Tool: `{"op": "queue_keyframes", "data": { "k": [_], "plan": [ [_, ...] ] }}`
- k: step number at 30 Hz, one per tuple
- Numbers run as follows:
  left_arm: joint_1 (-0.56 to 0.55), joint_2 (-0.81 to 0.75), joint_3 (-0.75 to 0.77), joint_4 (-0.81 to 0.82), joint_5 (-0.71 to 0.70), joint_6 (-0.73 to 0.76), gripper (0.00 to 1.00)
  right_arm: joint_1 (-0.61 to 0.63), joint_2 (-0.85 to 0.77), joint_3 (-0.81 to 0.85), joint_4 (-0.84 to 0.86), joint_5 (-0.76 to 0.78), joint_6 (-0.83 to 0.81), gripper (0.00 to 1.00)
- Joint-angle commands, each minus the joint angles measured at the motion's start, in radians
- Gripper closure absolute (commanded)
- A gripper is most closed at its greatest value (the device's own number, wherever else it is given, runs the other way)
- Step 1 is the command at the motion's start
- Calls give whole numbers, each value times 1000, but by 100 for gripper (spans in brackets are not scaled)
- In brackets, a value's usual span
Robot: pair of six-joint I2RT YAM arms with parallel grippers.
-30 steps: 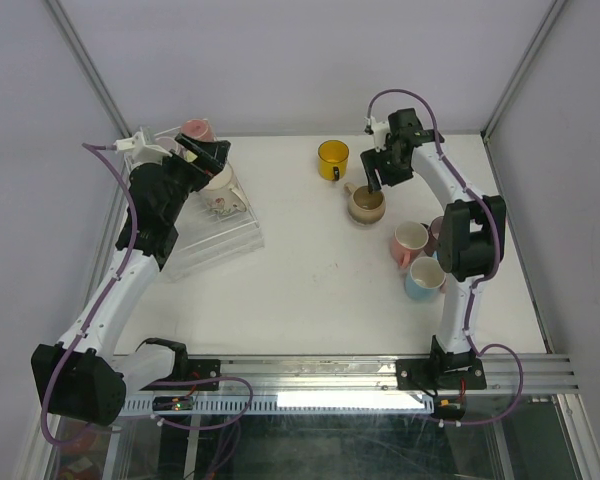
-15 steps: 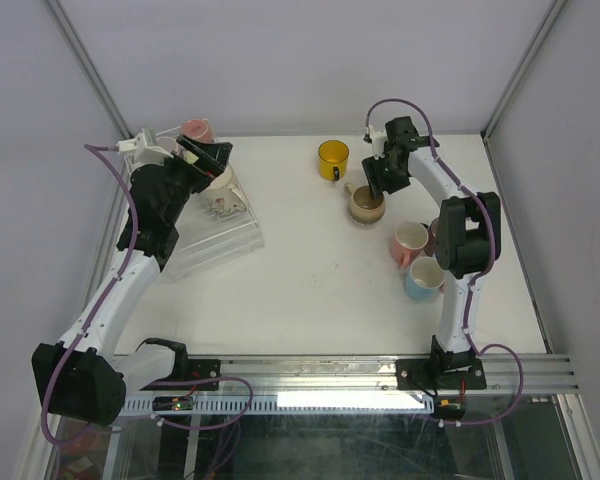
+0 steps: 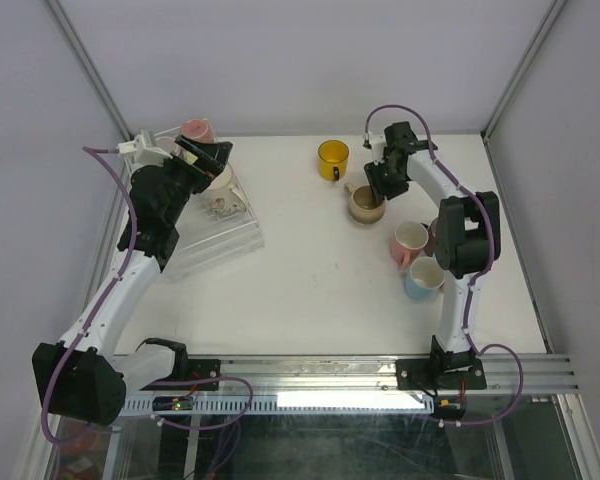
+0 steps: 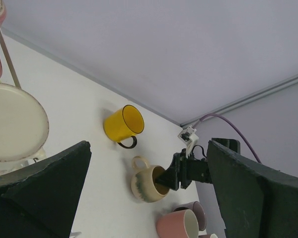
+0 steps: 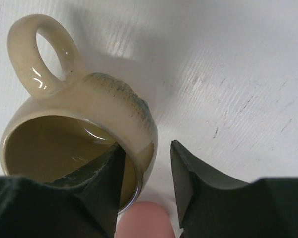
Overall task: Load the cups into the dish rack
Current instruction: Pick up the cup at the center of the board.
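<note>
Mia: Where is the dish rack?

Tom: The dish rack (image 3: 220, 238) lies on the left side of the white table (image 3: 310, 280), seen from above. You can see right through it.

Mia: Are there cups in it?

Tom: A cream cup (image 3: 218, 180) sits at its far end. A rosy cup (image 3: 195, 130) is just behind that, at the upper left. I cannot tell if that one is inside the rack.

Mia: What about the left gripper?

Tom: The left gripper (image 3: 205, 157) hangs over the cream cup. Its fingers (image 4: 44, 188) are spread wide and hold nothing.

Mia: And the other cups?

Tom: A yellow cup (image 3: 332, 158) stands at the top middle. A beige cup (image 3: 366, 204) stands just below it, a bit to the right. Lower on the right, a pink cup (image 3: 410, 241), a mauve cup (image 3: 437, 232) and a light blue cup (image 3: 424, 278) huddle close together.

Mia: Where is the right gripper?

Tom: The right gripper (image 5: 146, 163) is at the beige cup's rim. One finger (image 5: 97, 188) is inside the cup, against the wall. The other finger (image 5: 196, 183) is outside, with a thin gap to the cup. The wall is between them, but they do not pinch it.

Mia: How does that cup stand?

Tom: Mouth up, on the table. In the right wrist view its handle is at the upper left.
</note>
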Motion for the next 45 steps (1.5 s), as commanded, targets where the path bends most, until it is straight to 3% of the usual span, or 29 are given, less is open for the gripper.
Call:
{"op": "queue_keyframes", "data": {
  "k": [1, 3, 10, 16, 23, 32, 41, 45],
  "plan": [
    [11, -4, -6, 66, 27, -16, 1, 7, -23, -3, 43, 7, -7, 58],
    [11, -5, -7, 69, 28, -18, 1, 8, -27, -8, 45, 5, -8, 61],
    [11, 0, -13, 88, 38, -38, 1, 8, -47, -23, 60, -10, -19, 88],
    [11, 9, -10, 112, 54, -64, 1, 8, -109, -49, 110, -47, -47, 100],
    [12, 38, -11, 185, 116, -155, 1, -4, -221, -58, 190, -140, -75, 100],
    [11, 96, 41, 229, 236, -280, 3, -70, -406, -90, 359, -393, -171, 100],
    [-32, 234, 143, 353, 438, -439, 12, -83, -592, -246, 855, -470, -250, 100],
    [-63, 285, 177, 430, 507, -490, 12, -82, -622, -274, 990, -464, -338, 100]
  ]
}}
